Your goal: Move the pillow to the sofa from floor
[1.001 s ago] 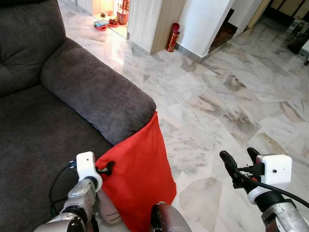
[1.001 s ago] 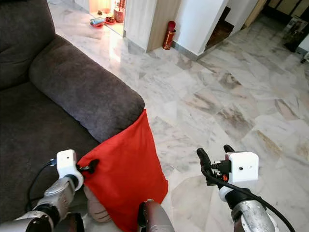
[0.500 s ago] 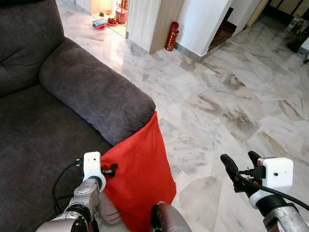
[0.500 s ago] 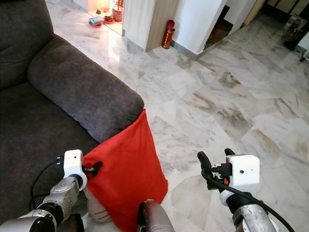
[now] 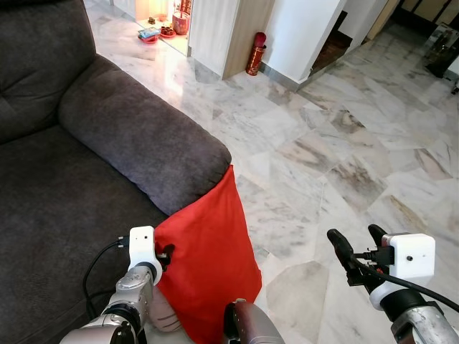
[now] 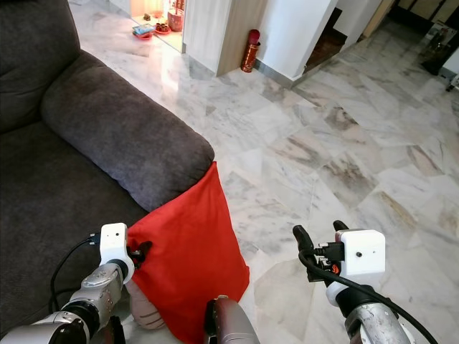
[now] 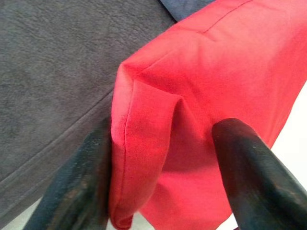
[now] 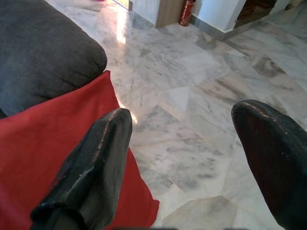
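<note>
Your left gripper (image 7: 160,158) has its two black fingers (image 7: 249,172) set on either side of a corner of the red pillow (image 5: 208,265), with the fabric bunched into a fold between them; the fingers are still wide open, so it is not yet holding the pillow by that corner. From that gripper, the pillow spreads away toward your right and upward, standing on edge with its top corner tucked against the front end of the dark grey sofa's armrest (image 5: 140,140) and its lower edge down by the marble floor (image 5: 344,158). The sofa seat (image 5: 50,215) lies just to the left of and beyond the left gripper, close against the pillow's corner.

Your right gripper (image 5: 356,244) hangs over the floor with its fingers spread wide and nothing between them. The pillow is off to its left, apart from it; in the right wrist view the red fabric (image 8: 53,143) sits behind one finger without touching it. Far beyond both grippers, a red cylinder (image 5: 256,54) stands at the foot of a wooden panel, and a few small items (image 5: 159,30) sit on the floor near a lit doorway.
</note>
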Robot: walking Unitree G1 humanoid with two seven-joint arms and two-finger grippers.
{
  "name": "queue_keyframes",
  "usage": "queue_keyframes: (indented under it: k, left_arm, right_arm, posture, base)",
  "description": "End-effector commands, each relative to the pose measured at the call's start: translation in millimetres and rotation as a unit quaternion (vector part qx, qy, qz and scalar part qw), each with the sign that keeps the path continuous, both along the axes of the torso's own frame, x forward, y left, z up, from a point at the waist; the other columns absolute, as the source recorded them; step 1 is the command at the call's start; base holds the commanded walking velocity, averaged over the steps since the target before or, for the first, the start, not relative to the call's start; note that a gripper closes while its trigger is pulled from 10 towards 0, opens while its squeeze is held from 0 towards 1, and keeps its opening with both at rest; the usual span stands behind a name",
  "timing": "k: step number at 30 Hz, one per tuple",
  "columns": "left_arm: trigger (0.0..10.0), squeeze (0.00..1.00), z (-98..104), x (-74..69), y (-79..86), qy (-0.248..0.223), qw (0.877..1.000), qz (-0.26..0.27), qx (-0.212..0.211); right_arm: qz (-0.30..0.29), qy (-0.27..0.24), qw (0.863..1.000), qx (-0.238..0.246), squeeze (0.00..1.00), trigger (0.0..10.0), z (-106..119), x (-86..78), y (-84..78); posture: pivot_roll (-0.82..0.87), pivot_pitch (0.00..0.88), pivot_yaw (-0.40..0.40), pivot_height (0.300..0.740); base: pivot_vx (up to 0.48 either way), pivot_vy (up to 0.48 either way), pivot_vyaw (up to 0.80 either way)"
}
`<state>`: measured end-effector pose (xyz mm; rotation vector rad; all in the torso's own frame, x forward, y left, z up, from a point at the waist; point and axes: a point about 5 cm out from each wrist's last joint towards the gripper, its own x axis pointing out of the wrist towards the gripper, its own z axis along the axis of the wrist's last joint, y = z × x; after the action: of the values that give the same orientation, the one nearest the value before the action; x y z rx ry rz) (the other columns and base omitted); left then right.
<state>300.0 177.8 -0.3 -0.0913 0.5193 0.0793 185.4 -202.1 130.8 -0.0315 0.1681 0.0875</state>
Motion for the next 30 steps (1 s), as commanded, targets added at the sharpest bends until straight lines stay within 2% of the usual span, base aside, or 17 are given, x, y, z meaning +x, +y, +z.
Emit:
queue_keyframes:
  k: [1,17,30]
  left_arm:
    - [0.0,0.0,-5.0,-3.6,-8.3,0.011,1.0,-0.005,-0.009]
    - [0.0,0.0,-6.1,-5.5,-5.6,0.011,1.0,0.003,0.021]
    - [0.0,0.0,-6.2,-5.7,-7.8,0.007,1.0,0.004,0.014]
  right_arm:
    - [-0.011,-0.002,1.0,-0.008,0.0,10.0,4.4,-3.4,-6.6]
    - [-0.012,0.002,1.0,-0.008,0.0,10.0,4.4,-5.1,-5.8]
    - [-0.012,0.002,1.0,-0.01,0.0,10.0,1.8,-1.4,-6.8]
  posture:
    - [-0.3,0.108,-0.259,0.637]
    - [-0.3,0.111,-0.26,0.637]
    - [-0.29,0.094,-0.259,0.637]
  base:
    - [0.0,0.0,0.0]
    - [0.0,0.0,0.0]
    - [0.0,0.0,0.0]
